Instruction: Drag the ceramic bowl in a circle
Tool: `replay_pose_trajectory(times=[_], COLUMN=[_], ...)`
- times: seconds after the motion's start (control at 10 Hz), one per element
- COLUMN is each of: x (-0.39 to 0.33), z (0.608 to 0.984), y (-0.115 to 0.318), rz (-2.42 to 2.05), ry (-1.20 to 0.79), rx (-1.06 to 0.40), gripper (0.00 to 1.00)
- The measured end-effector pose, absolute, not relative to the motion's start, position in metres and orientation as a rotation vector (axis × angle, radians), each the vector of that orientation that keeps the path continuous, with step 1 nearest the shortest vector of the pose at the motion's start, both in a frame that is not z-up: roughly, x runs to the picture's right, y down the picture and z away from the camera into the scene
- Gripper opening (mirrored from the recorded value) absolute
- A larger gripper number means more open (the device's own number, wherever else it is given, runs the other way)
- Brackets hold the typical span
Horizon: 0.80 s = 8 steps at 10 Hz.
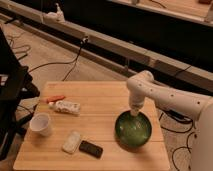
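The ceramic bowl point(133, 129) is wide, shallow and glossy green; it sits on the wooden table point(100, 105) near the right edge. My white arm reaches in from the right and bends down over it. My gripper point(135, 111) points straight down at the bowl's far rim and seems to touch it.
A white cup point(41, 124) stands at the table's left edge. A white packet point(66, 106) and an orange item point(55, 98) lie at the left back. A pale block point(72, 141) and a black phone-like item point(91, 148) lie near the front. Cables run over the floor behind.
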State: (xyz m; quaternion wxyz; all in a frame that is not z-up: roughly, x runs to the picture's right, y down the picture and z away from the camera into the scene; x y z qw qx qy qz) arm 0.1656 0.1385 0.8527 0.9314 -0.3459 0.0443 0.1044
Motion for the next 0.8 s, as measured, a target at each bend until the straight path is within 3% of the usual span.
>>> replay_pose_trajectory(times=[0.4, 0.8], x=[0.07, 0.056], z=[0.862, 0.829], y=[0.137, 0.202], rz=[0.082, 0.07], ry=[-0.09, -0.136], rx=[-0.703, -0.757], gripper=[0.0, 0.0])
